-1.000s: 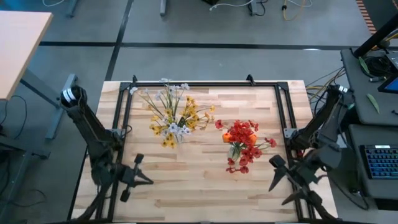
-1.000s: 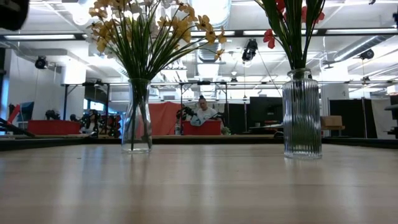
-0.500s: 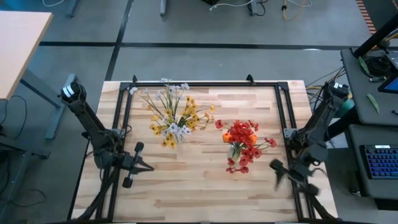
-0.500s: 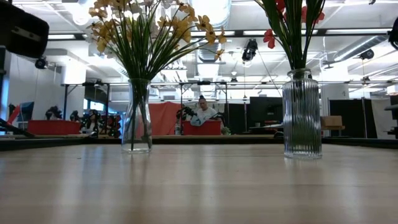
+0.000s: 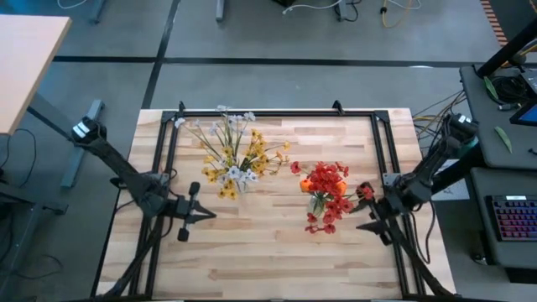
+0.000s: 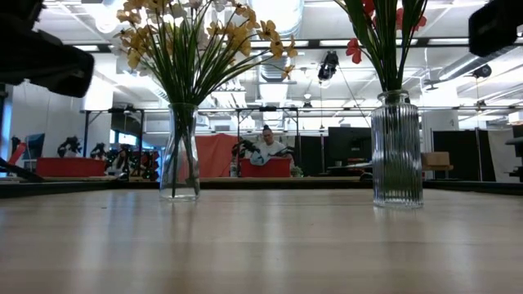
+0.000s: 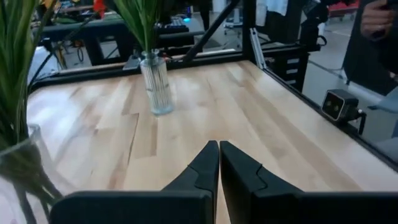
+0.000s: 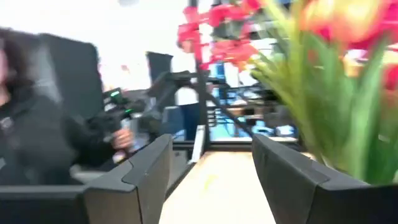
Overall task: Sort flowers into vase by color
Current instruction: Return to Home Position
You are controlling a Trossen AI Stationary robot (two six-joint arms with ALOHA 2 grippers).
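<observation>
Left gripper (image 5: 199,213): jaws pressed together, empty, low over table (image 5: 277,247) toward left edge, tips pointing inward. Right gripper (image 8: 211,144): jaws spread wide, nothing between, at right edge, just beside red and orange flowers (image 5: 329,191). Those stand upright in ribbed glass vase (image 6: 396,153), right of centre. Yellow and white flowers (image 5: 233,159) stand in smooth glass vase (image 6: 180,155), left of centre. Vases well apart. Person (image 6: 265,149) seated far behind table.

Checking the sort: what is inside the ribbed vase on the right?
The ribbed vase holds green stalks carrying the red and orange flowers. Seen from above, the blossoms cover its mouth; individual stalks cannot be counted.
</observation>
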